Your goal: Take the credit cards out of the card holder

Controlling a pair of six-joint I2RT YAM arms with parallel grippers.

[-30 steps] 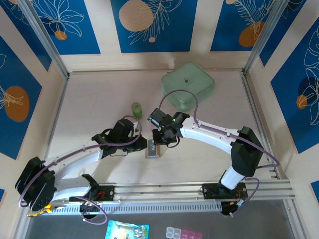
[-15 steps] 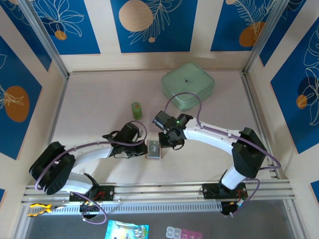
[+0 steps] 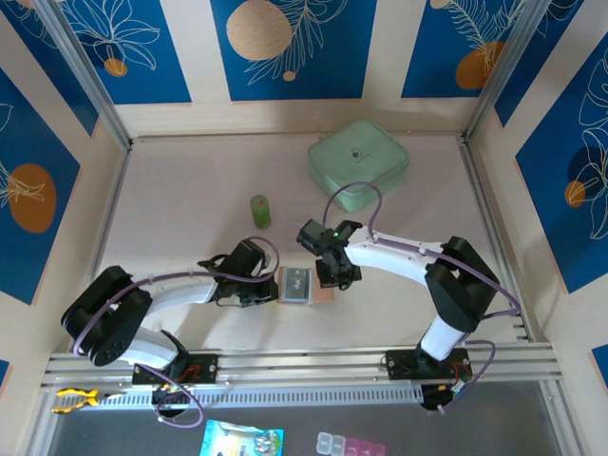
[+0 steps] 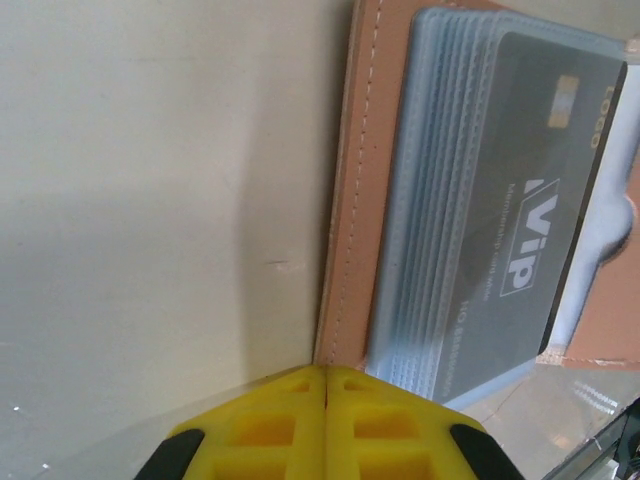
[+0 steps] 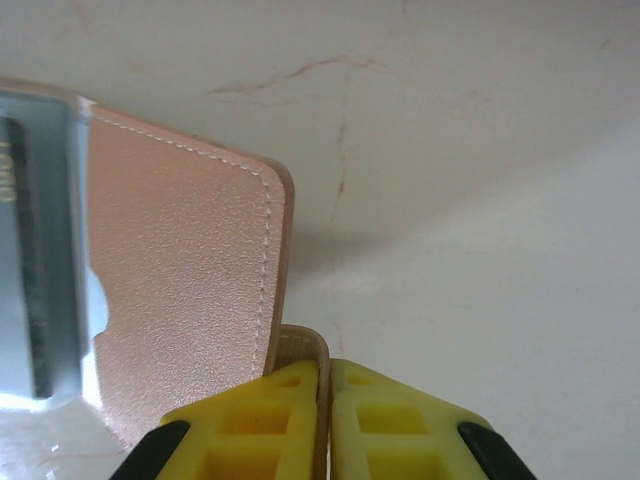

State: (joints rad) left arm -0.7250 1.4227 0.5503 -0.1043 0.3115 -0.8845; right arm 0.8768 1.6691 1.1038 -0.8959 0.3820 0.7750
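- Your card holder point(image 3: 296, 285) lies open on the table point(image 3: 190, 218), between both grippers.
- Your left gripper point(image 4: 325, 375) has its fingers pressed together, tips against the holder's stitched tan edge (no grip there can be confirmed).
- Your right gripper point(image 5: 324, 370) pinches the holder's tan flap.
- A dark credit card point(image 4: 520, 200) marked VIP sits inside the holder's sleeves.

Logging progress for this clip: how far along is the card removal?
Done: the card holder lies open on the table. In hand: the right gripper pinches its tan flap edge; the left gripper, jaws shut, sits at the opposite corner. Left: pulling the cards out; the dark VIP card sits in its sleeve.
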